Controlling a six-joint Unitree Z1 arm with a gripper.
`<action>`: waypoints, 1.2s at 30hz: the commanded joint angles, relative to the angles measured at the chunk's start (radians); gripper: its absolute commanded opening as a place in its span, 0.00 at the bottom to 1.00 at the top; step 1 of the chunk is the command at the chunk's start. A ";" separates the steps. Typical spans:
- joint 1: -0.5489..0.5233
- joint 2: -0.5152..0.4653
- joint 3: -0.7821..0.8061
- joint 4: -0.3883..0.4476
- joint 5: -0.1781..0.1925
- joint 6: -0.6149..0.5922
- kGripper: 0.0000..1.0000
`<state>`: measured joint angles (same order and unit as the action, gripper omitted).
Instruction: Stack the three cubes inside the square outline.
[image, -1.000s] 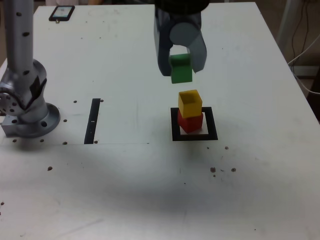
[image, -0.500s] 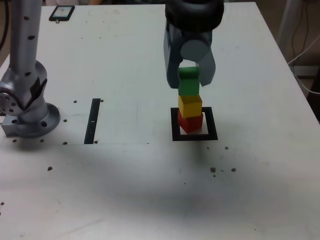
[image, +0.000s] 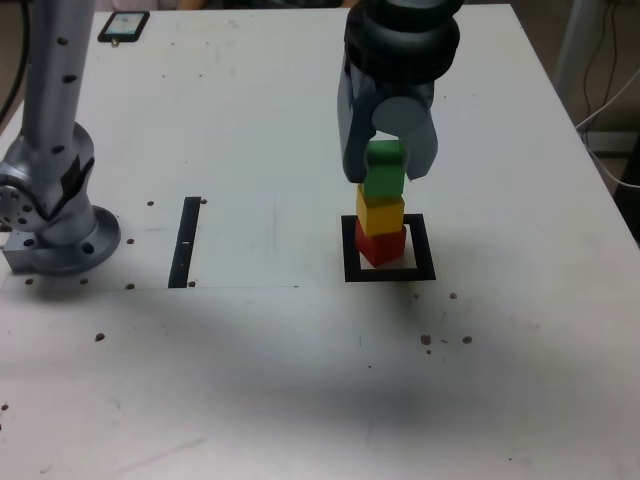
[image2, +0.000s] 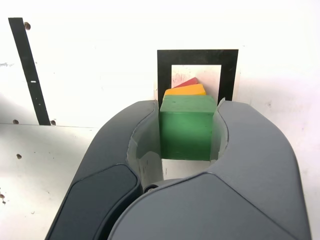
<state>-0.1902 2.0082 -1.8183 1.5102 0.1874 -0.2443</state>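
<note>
The red cube sits inside the black square outline with the yellow cube on top of it. The green cube is directly over the yellow one, its underside at or just above the yellow top; contact cannot be told. My gripper is shut on the green cube from both sides. In the wrist view the green cube fills the space between my fingers, with a sliver of the yellow cube, the red cube and the outline beyond it.
A narrow black strip lies on the white table toward the exterior view's left, near the arm's base. A phone rests at the far left corner. Small dark specks dot the tabletop.
My gripper has come down and shifted toward the exterior view's right with the green cube, from well above the yellow cube to right on top of it.
</note>
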 joint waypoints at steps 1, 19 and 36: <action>0.003 0.007 0.000 -0.001 -0.003 0.000 0.17; 0.003 0.022 -0.007 0.006 -0.030 0.003 0.58; -0.001 -0.052 -0.001 0.027 -0.014 0.015 1.00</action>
<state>-0.1897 1.9799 -1.8191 1.5278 0.1745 -0.2336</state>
